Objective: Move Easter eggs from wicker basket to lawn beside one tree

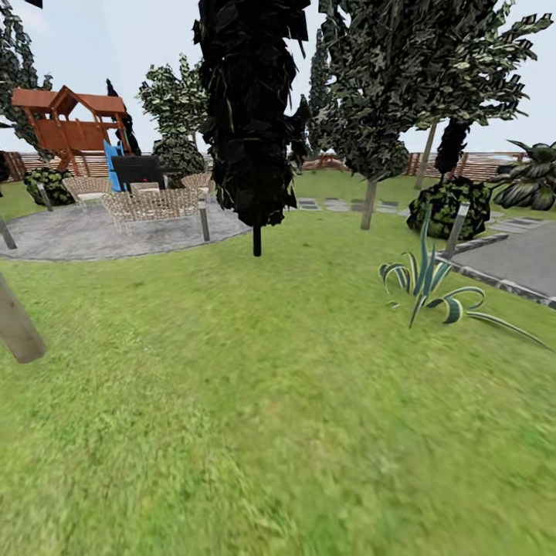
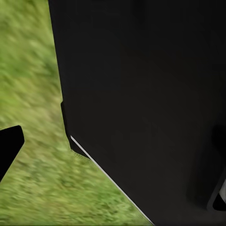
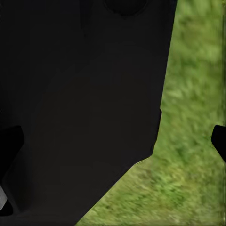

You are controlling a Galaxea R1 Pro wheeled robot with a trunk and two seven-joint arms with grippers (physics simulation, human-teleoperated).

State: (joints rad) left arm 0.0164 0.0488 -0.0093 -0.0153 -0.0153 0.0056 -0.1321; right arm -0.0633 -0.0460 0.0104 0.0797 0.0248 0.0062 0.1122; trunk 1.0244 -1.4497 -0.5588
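At the far left of the head view a pale, slanted tree trunk leans out of the lawn, cut off by the frame edge. Behind it lies a round grey paved patio carrying wicker chairs and a dark grill. Beyond them stand a wooden playset with a blue slide and a brown slatted fence. Near the middle a near-black conifer rises on a thin dark stem. To its right is a slim straight-trunked tree, with grey stepping stones on the grass behind. Further right a spiky striped plant grows in the grass, near a round shrub and a grey paved area with a stone border.

No eggs or basket can be made out among these things.

From the left wrist camera, a large black body of the robot sits over blurred grass, and one dark fingertip enters at the edge. From the right wrist camera comes a similar black mass, with dark fingertips at both edges over grass. The fingers of both grippers seem spread, but I cannot tell for certain, and nothing is seen between them.
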